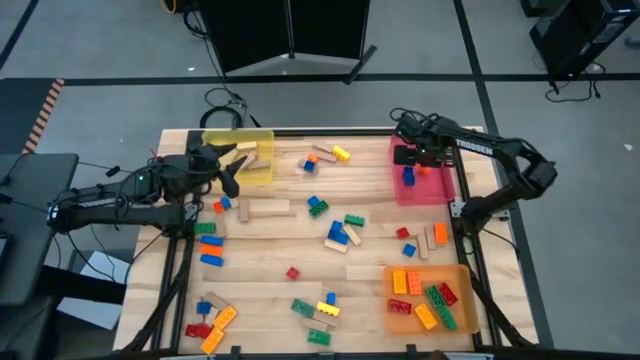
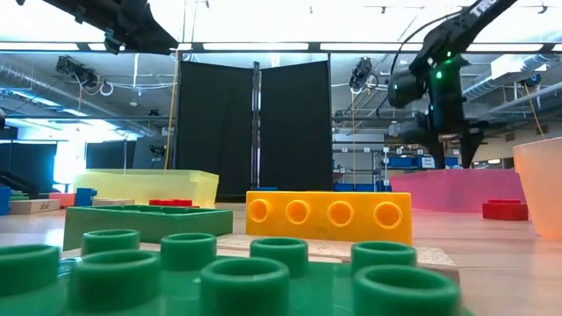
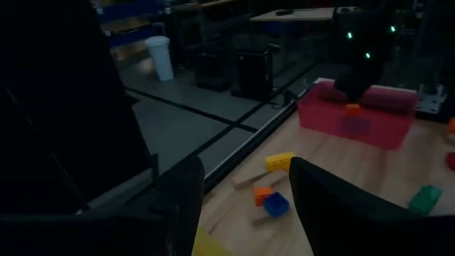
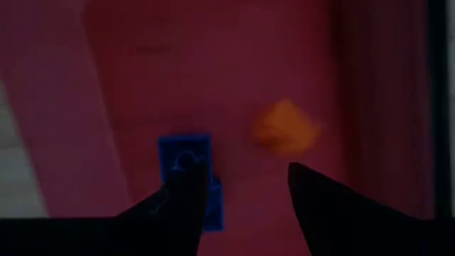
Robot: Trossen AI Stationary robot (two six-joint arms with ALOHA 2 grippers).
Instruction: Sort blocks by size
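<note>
My right gripper (image 1: 414,160) (image 4: 242,174) hangs open over the pink-red tray (image 1: 440,192), fingers pointing down. Below it in the tray are a blue block (image 4: 183,158) and a blurred orange block (image 4: 284,126), both clear of the fingers. Whether the orange one rests on the tray floor I cannot tell. My left gripper (image 1: 232,178) (image 3: 245,167) stands open and holds nothing at the table's far left, beside the yellow tray (image 1: 258,172). Many loose blocks lie on the wooden table, among them a yellow one (image 1: 342,153) and a red one (image 1: 292,272).
An orange tray (image 1: 462,272) at the near right holds several orange, red and green blocks. Tan wooden blocks (image 1: 268,208) lie left of the middle, and a cluster of blocks (image 1: 212,318) sits at the near left corner. The table's black frame (image 1: 470,250) runs along its edges.
</note>
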